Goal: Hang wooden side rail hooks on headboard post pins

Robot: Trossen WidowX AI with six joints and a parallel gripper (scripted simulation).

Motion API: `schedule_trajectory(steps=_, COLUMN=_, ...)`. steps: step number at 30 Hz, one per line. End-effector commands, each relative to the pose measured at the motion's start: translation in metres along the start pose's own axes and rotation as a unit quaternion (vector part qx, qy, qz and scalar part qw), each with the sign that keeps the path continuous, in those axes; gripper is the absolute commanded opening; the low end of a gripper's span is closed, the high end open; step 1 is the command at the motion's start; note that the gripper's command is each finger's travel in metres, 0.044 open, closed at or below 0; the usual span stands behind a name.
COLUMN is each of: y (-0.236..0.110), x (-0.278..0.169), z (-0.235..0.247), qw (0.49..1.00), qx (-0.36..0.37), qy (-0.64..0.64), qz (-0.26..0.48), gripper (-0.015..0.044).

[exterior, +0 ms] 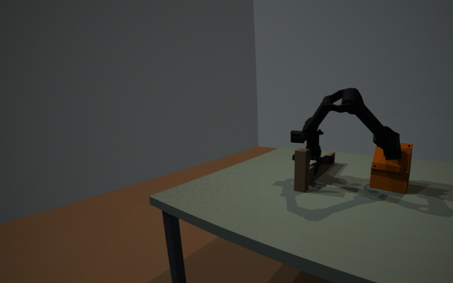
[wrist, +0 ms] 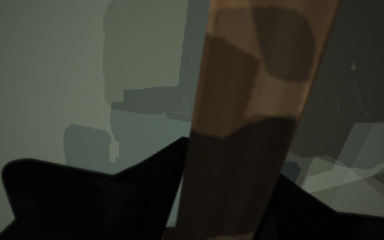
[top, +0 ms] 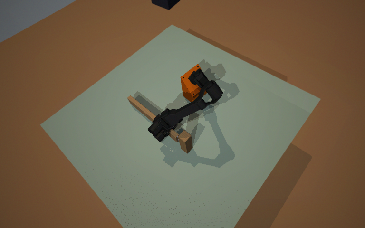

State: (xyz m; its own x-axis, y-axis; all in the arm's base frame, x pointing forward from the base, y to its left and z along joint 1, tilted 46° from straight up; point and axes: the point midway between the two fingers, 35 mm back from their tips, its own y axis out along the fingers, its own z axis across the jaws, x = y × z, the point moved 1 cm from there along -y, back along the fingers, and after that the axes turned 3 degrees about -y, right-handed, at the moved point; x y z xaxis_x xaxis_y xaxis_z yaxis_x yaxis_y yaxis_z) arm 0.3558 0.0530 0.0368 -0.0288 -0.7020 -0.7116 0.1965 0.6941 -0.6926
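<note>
Rail (top: 142, 109), a plain length of light wood, lies across the middle of the desk (top: 80, 139), running from its free end nearer the desk's left corner in the top view to the upright headboard post (top: 185, 143), a short block of similar wood standing near the centre. The gripper (top: 164, 128) is clamped across the rail close to the post end, fingers part-way closed with the wood between them; the wrist view shows the plank (wrist: 245, 125) rising out of the dark jaws. From the exterior view the post end of the rail (exterior: 322, 160) looks lifted a little while its far end seems down on the desk, though shadow makes that hard to confirm.

Judging from this, the step in hand is the seating itself: bringing the hooked end into the post's slot and lowering it onto the pins. Neither the steel hooks nor the pins can be made out, so whether they are already engaged cannot be told. The next move probably calls for a small, straight descent at the post, keeping the rail square to the slot and not dragging the far end, before opening the fingers and backing away toward the orange base (top: 188, 83) near the desk's far edge.
</note>
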Motion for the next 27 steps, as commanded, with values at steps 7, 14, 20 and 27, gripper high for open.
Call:
schedule_trajectory(steps=7, y=-0.0052, x=0.002, z=0.0007, qw=1.0, qx=0.003, qy=0.008, qz=0.0, gripper=0.0)
schedule_trajectory(steps=14, y=-0.0064, x=0.002, z=0.0007, qw=1.0, qx=0.003, qy=0.008, qz=0.0, gripper=0.0)
schedule_trajectory(steps=20, y=-0.0074, x=0.002, z=0.0007, qw=1.0, qx=0.003, qy=0.008, qz=0.0, gripper=0.0)
schedule_trajectory(steps=27, y=-0.0085, x=0.002, z=0.0007, qw=1.0, qx=0.003, qy=0.008, qz=0.0, gripper=0.0)
